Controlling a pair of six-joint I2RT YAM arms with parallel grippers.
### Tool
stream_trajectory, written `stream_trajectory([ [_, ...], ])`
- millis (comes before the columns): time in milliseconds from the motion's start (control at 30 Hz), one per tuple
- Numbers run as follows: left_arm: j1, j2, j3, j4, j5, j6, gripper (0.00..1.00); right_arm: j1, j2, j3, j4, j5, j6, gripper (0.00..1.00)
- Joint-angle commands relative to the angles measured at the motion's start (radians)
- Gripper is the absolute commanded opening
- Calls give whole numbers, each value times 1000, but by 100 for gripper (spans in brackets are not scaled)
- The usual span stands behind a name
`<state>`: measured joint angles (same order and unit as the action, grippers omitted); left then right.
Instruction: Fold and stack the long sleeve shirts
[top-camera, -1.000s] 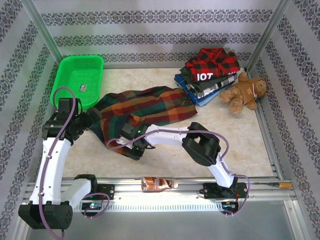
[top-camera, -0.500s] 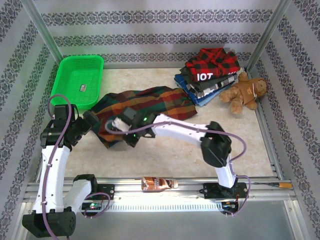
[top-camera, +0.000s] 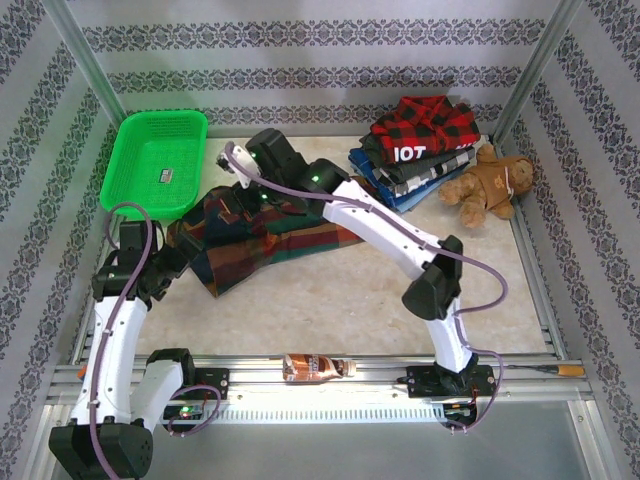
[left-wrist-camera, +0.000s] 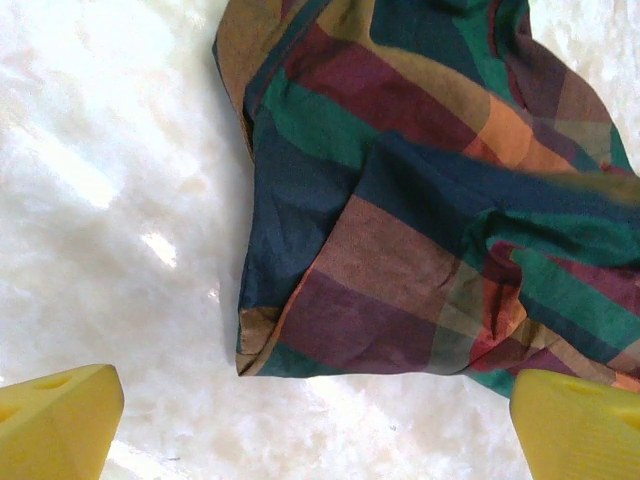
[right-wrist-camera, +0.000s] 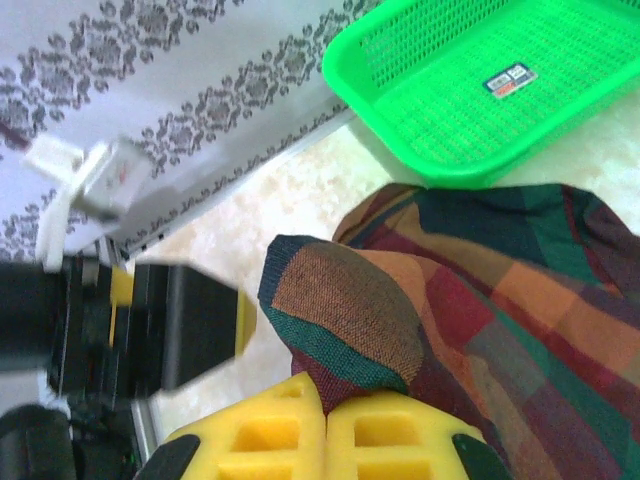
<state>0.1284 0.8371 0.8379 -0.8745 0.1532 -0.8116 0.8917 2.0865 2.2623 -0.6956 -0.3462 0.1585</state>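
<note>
The large plaid shirt (top-camera: 275, 235) lies bunched at the table's left middle. My right gripper (top-camera: 243, 192) hangs over its far left part, near the basket. In the right wrist view the yellow fingers (right-wrist-camera: 390, 435) are shut on a raised fold of the plaid shirt (right-wrist-camera: 345, 305). My left gripper (top-camera: 172, 262) stands open just off the shirt's near left corner. Its yellow fingertips (left-wrist-camera: 55, 415) straddle bare table below the plaid shirt (left-wrist-camera: 400, 210), touching nothing. The other long sleeve shirts (top-camera: 420, 150) sit stacked at the back right, red-black check on top.
A green basket (top-camera: 155, 160) stands at the back left, close to the lifted cloth, and shows as the green basket (right-wrist-camera: 480, 90) from the right wrist. A brown teddy bear (top-camera: 490, 185) lies beside the stack. A brown bottle (top-camera: 318, 367) rests on the front rail.
My right gripper closed on the plaid shirt's near edge and carried it up and back toward the basket, doubling the shirt over. The left arm shifted slightly toward the front.
</note>
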Motion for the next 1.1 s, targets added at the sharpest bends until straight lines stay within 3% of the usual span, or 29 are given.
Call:
stream_trajectory([
  [0, 4, -42, -35, 65, 35, -23, 99, -27, 86, 153, -17, -46, 59, 0],
  [333, 2, -69, -50, 49, 61, 11, 100, -149, 305, 496, 44, -54, 266, 0],
  [700, -6, -47, -53, 8, 57, 30, 100, -233, 410, 585, 180, -10, 446, 0],
  [1067, -63, -24, -72, 61, 56, -4, 99, -296, 463, 603, 444, 95, 697, 0],
])
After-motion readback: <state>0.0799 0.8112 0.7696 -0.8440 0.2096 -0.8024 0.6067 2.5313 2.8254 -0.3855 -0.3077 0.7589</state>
